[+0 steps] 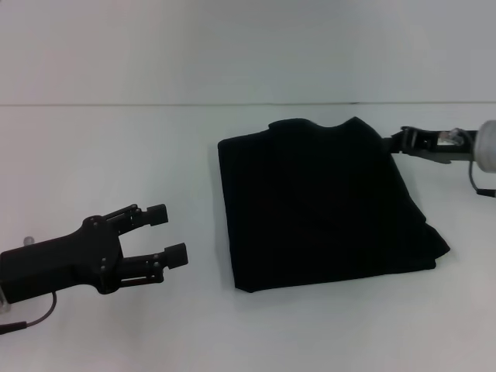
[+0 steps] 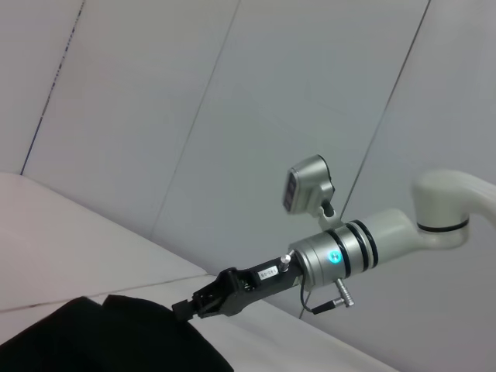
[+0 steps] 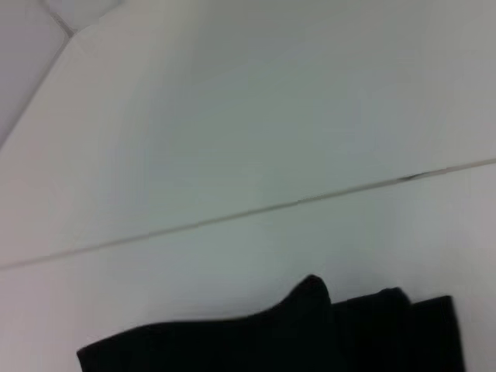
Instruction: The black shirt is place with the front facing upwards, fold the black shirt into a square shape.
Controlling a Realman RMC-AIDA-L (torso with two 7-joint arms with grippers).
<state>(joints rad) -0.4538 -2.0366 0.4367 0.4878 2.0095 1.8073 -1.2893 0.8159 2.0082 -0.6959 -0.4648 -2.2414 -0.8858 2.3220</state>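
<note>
The black shirt [image 1: 318,205] lies on the white surface [image 1: 116,155], right of centre in the head view. It is folded into a roughly square, slightly skewed block with no lettering showing. Its far edge is uneven, with two soft humps and a dip between them, and its near right corner bulges out past the straight near edge.

The left gripper [image 1: 169,232] hovers over bare surface to the left of the shirt, well apart from it. Its two fingers [image 1: 157,211] point toward the shirt and stand moderately apart, with clear white surface showing between them. They hold nothing and touch nothing.

The right gripper [image 1: 397,142] reaches in from the right edge of the head view to the shirt's far right corner. Its dark tip meets the cloth edge there, and black on black makes the fingers hard to separate from the fabric. In the left wrist view the same gripper [image 2: 188,308] stretches from its silver wrist down to the shirt's edge [image 2: 116,337], the tip gripping the cloth. The fingers are pinched on the fabric.

The right wrist view shows only the humped edge of the shirt [image 3: 310,333] against the pale surface [image 3: 232,256], without any fingers.
</note>
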